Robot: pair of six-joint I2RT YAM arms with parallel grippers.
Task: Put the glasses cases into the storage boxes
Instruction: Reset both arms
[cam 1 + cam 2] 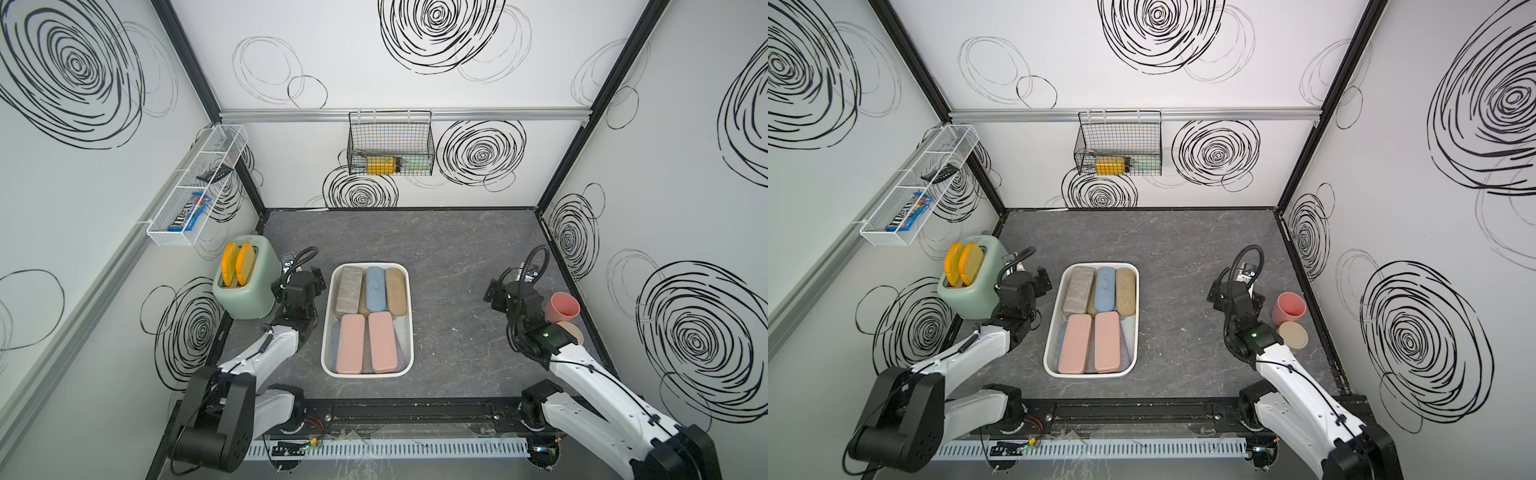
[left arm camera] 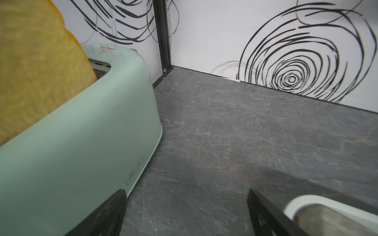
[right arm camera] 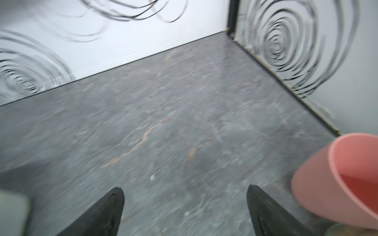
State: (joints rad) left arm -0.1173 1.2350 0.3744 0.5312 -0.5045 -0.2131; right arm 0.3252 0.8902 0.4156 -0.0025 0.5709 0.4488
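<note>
L hand (image 2: 186, 206) + R hand (image 3: 187, 202): low, fwd-pointing, spread, empty

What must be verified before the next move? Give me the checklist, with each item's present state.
1. Left gripper open, holding nothing: ok.
2. Right gripper open, holding nothing: ok.
3. Glasses cases lie inside the storage box: ok, five show on top.
4. No case lying loose on the table: ok, none seen in both top views.
5. Number of cases under the top layer: cannot tell, mostly hidden.
6. Left gripper clear of the toaster: cannot tell, the toaster stands close beside it.
</note>
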